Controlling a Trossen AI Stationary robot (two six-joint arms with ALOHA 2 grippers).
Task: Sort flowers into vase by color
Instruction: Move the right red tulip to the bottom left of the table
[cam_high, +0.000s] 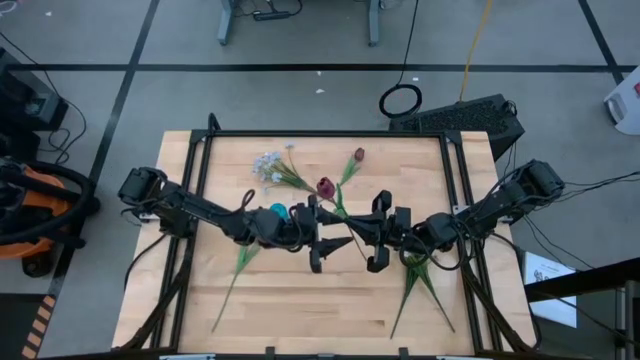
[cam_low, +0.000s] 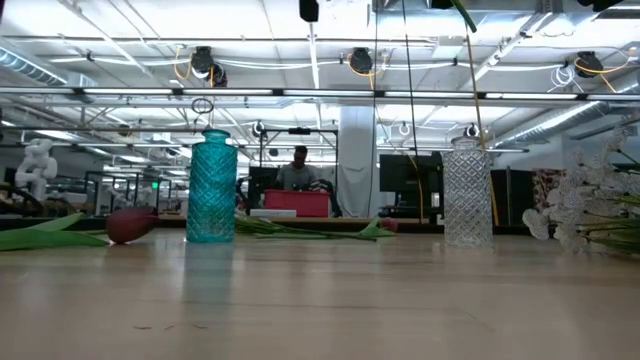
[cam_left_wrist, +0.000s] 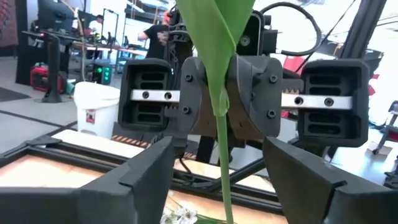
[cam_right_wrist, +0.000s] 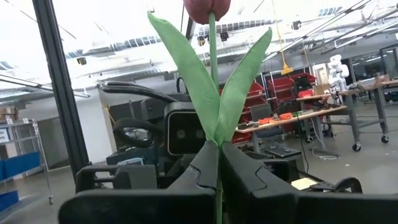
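Room: an open workshop with a grey concrete floor (cam_high: 300, 50) around the pale wooden counter (cam_high: 300, 310); in the low view a person (cam_low: 299, 168) sits far behind at a bench.
Edges: a black metal frame (cam_high: 330, 133) runs along the counter's far and side edges; the near strip of wood is bare, as is the far right corner.
Left side: one leafy green stem (cam_high: 232, 280) lies slanting toward the near left edge.
Left arm: reaches in from the left edge, high and nearly level, to the counter's middle; the left gripper (cam_high: 318, 243) has its fingers spread wide, and the left wrist view shows the red tulip's green stem (cam_left_wrist: 221, 134) running between them without touching either finger.
Vases: two; the teal patterned glass vase (cam_low: 212, 188) stands under the left arm, and the clear cut-glass vase (cam_low: 468, 193) stands upright, well apart from it, in the low view.
Flowers far of centre: one spray of small white and pale-blue blossoms (cam_high: 270, 167), one dark red tulip (cam_high: 325, 187) and another red tulip (cam_high: 357, 157) farther right.
Right gripper: the right gripper (cam_high: 377, 232) faces the left one at centre, pinched tight on the stem of a red tulip (cam_right_wrist: 208, 9) just below its two leaves, holding it upright.
Right arm: comes in from the right edge, elbow raised.
Right side: a few leafy green stems (cam_high: 418, 285) fan toward the near edge.
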